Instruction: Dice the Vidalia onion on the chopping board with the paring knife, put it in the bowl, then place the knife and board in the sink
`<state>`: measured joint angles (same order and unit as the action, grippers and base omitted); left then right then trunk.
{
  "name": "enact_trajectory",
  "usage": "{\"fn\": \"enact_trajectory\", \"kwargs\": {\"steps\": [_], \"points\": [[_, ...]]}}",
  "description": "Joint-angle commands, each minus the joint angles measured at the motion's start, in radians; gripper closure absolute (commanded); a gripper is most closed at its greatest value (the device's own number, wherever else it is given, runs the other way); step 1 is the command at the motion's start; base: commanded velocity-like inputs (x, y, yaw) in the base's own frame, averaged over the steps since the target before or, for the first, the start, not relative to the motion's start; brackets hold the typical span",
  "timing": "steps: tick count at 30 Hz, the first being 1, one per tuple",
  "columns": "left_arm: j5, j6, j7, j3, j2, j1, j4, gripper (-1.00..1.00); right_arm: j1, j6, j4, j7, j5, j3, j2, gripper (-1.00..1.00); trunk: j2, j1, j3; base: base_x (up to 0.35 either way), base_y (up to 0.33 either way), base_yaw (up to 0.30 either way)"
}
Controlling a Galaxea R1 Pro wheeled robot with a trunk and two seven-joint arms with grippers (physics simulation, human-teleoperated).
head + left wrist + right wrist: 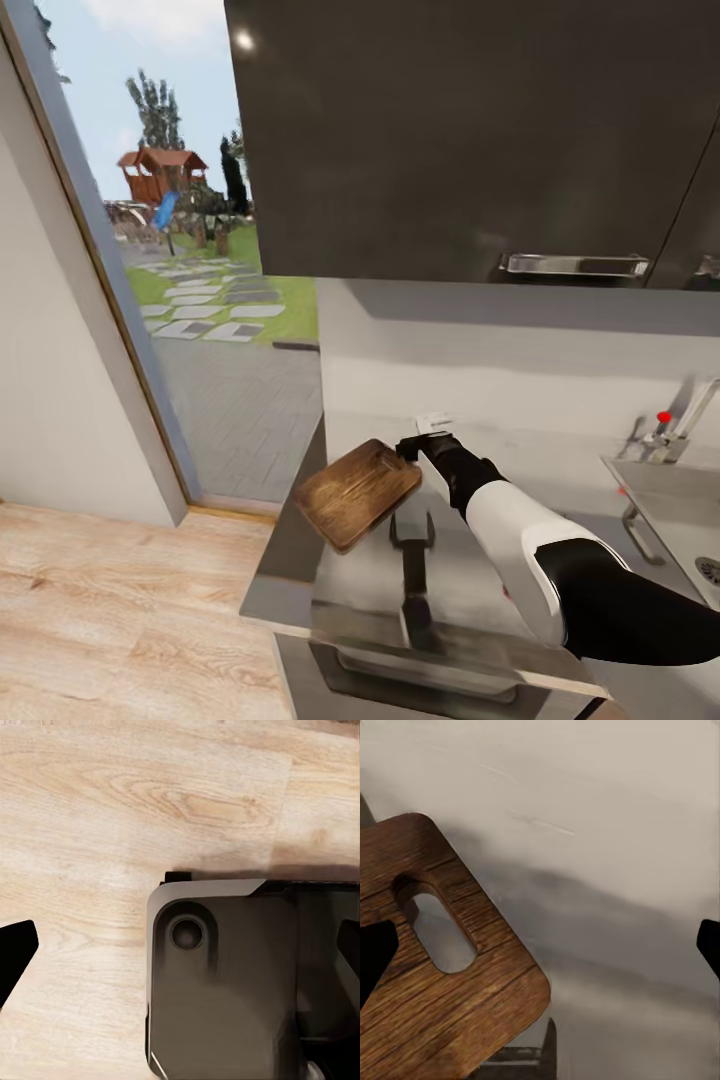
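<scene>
- Now, head view: the right arm reaches over the glossy grey steel-look worktop (330,590), its black right end effector (415,447) at the edge of the brown wooden chopping board with rounded corners (357,493), which looks tilted above the surface. The rectangular stainless steel sink (672,500) sits far right, with its chrome tap and red knob (663,416).
- Left wrist view: the left end effector (184,952) has fingertips wide apart over the light wood-plank floor (112,810) and a dark robot part.
- Right wrist view: fingertips stand wide; the board's slotted handle hole lies beside one dark fingertip (373,956). I cannot tell if they clamp it.

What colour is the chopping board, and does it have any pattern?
Dark brown wood with visible grain lines on the chopping board, clearest in the right wrist view.
</scene>
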<state>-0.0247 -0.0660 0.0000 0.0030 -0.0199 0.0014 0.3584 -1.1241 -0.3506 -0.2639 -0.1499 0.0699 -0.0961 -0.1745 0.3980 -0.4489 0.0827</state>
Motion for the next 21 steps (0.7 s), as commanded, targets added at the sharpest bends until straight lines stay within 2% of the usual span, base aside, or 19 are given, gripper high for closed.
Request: {"fn": "enact_trajectory", "kwargs": {"steps": [1, 11, 21], "points": [[-0.003, -0.001, 0.0, 0.0, 0.0, 0.0, 0.001, -1.0, -0.001, -0.008, -0.001, -0.002, 0.007, -0.005, 0.0, -1.0, 0.002, -0.001, 0.004, 0.288, 0.0, 0.0], [-0.003, -0.001, 0.0, 0.0, 0.0, 0.0, 0.001, -1.0, -0.001, -0.008, -0.001, -0.002, 0.007, -0.004, 0.0, -1.0, 0.002, -0.001, 0.02, 0.311, 0.0, 0.0], [-0.003, -0.001, 0.0, 0.0, 0.0, 0.0, 0.001, -1.0, -0.001, -0.008, -0.001, -0.002, 0.007, -0.005, 0.0, -1.0, 0.002, -0.001, 0.036, 0.051, 0.0, 0.0]]}}
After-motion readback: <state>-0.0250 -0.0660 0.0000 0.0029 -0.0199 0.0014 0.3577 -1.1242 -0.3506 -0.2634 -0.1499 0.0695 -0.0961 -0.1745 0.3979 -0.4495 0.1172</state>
